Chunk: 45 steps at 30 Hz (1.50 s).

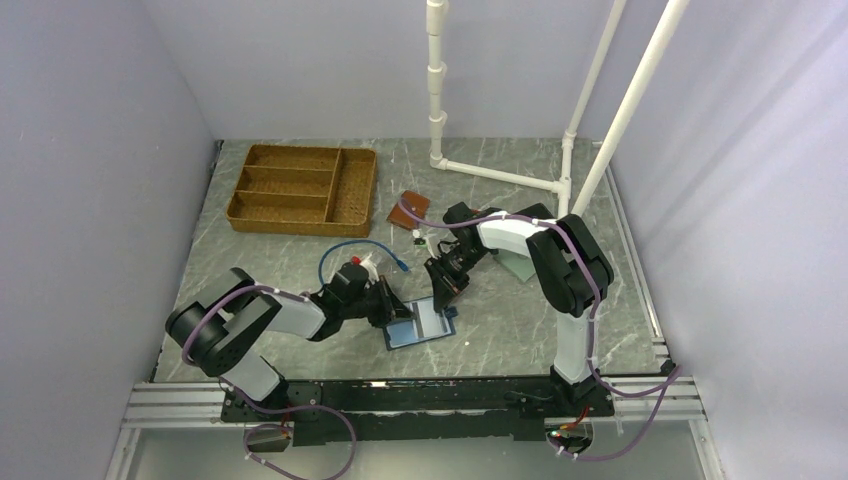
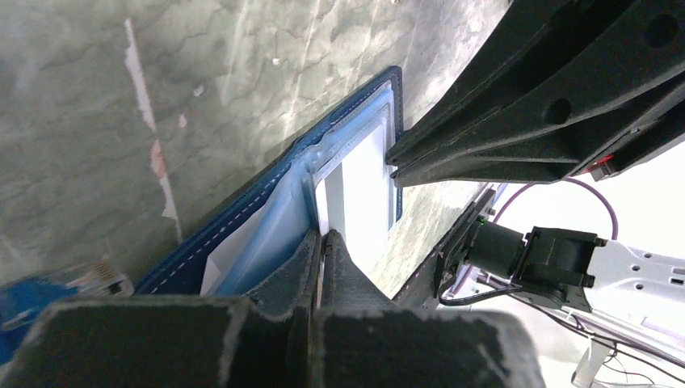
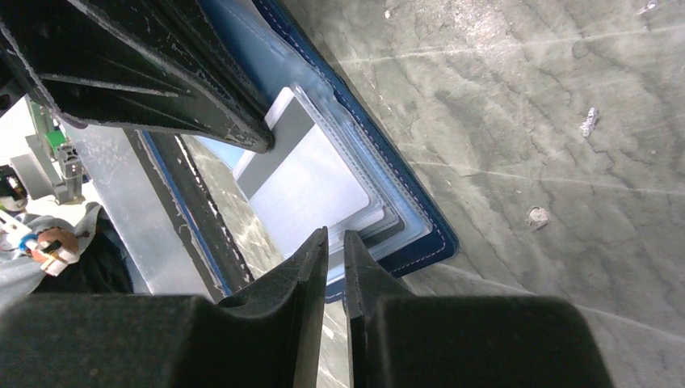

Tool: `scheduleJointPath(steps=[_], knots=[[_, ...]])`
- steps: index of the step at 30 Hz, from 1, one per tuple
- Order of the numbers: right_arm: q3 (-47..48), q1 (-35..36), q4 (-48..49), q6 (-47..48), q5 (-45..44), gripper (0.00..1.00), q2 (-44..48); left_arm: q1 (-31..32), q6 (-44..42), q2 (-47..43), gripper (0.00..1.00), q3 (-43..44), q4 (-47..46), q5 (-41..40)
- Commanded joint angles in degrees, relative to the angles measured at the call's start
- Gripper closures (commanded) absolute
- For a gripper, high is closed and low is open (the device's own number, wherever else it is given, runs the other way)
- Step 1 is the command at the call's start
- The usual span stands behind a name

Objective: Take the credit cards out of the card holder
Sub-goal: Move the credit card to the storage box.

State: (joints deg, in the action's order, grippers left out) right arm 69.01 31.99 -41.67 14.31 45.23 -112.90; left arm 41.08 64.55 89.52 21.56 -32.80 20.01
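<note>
Grey marbled table (image 1: 300, 262), navy card holder (image 1: 420, 326) open flat at lower centre, pale cards (image 3: 315, 190) tucked in its pocket, left gripper (image 2: 323, 240) pressed together at its edge, right gripper (image 3: 335, 241) barely parted over it

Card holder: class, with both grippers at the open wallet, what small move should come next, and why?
Probably ease the right gripper onto the pale card's near edge and close: its jaws stand slightly apart, empty, just short of it, while the shut left gripper rests on the card holder.
</note>
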Motion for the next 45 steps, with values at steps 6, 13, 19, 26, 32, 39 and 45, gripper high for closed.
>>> scheduleJointPath(steps=[6, 13, 19, 26, 32, 39, 45], knots=[[-0.28, 0.61, 2.83, 0.9, -5.42, 0.8, -1.79, -2.07, 4.18, 2.53, 1.0, -5.66, -12.64, 5.15], [-0.37, 0.55, 2.83, 0.9, -5.51, 0.8, -1.99, -3.81, 6.29, 5.92, 1.0, -7.7, -20.45, 8.29], [-0.3, 0.61, 2.83, 0.9, -5.59, 0.8, -2.32, -4.69, 5.27, 3.49, 1.0, -7.77, -15.91, 8.84], [-0.37, 0.64, 2.82, 0.9, -5.53, 0.8, -2.4, -5.22, 3.24, -1.05, 1.0, -6.86, -6.85, 9.33], [-0.3, 0.7, 2.73, 0.99, -5.41, 0.8, -2.49, -5.72, 2.66, -2.17, 1.0, -6.71, -4.04, 10.39], [-0.28, 0.69, 2.65, 1.16, -5.14, 0.8, -2.58, -6.31, 2.79, -0.51, 0.98, -6.4, -4.23, 11.98], [-0.2, 0.77, 2.39, 1.4, -4.58, 0.8, -2.76, -6.54, 2.56, -2.09, 0.86, -6.79, -2.49, 11.45]])
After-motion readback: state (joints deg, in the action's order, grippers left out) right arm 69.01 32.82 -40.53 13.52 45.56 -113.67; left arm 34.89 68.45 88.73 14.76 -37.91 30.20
